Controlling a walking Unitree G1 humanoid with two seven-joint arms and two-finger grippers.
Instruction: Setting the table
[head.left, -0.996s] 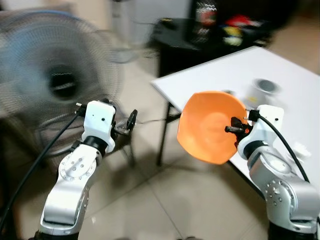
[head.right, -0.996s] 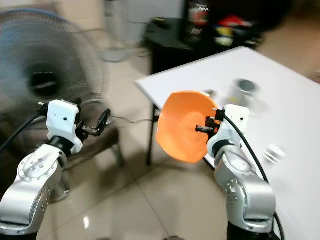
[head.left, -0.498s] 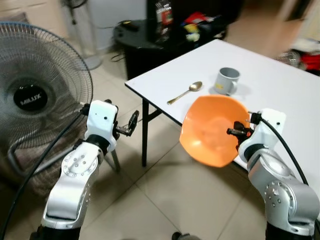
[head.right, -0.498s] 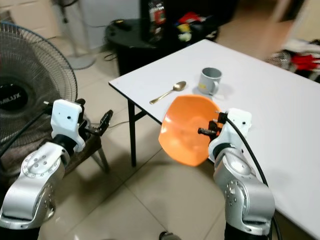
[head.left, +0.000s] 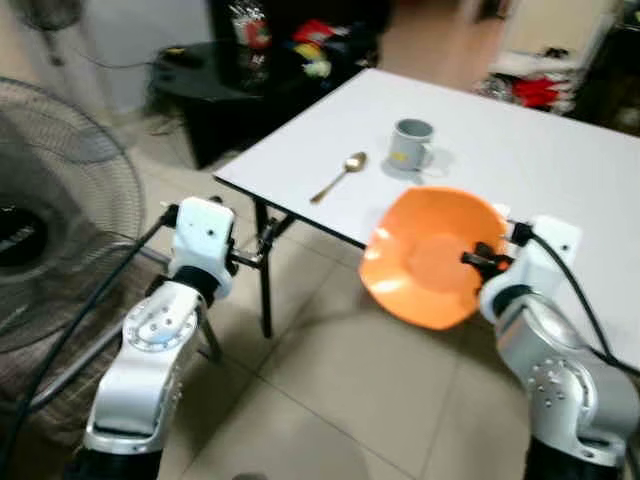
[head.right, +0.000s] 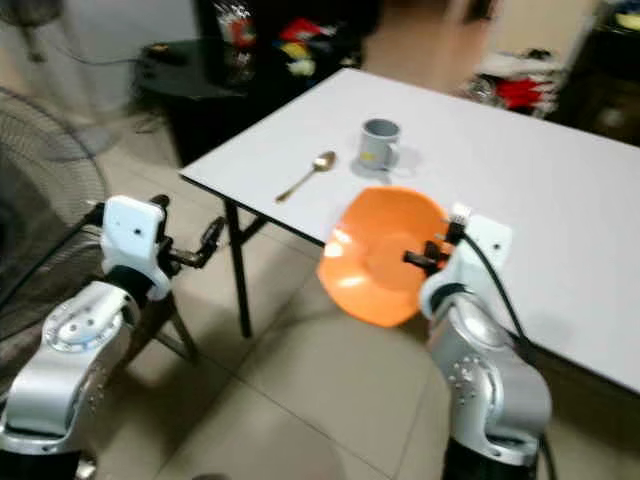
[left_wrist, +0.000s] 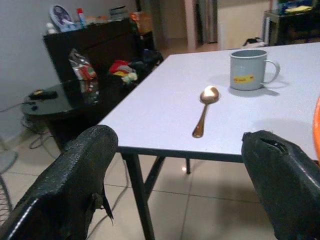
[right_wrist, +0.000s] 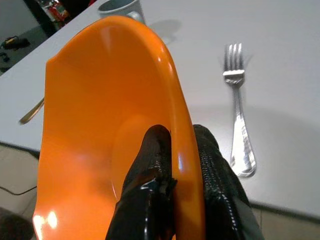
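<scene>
Desk (head.left: 520, 150): white, on dark legs
Mug (head.left: 410, 144): grey, upright (handle on the right)
Spoon (head.left: 341, 175): gold, just beside the mug
Fork (right_wrist: 238, 117): silver, flat on the desk

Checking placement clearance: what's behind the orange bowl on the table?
Behind the orange bowl, pinched at its rim by the right gripper, a fork lies on the white table. The table directly behind the bowl is otherwise bare.

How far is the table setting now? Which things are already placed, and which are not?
Already on the white table: a grey mug, a gold spoon and a fork. In hand: the right tool pinches the rim of the orange bowl, held tilted at the table's edge. Left: setting the bowl down. The left tool is open, holding nothing.
</scene>
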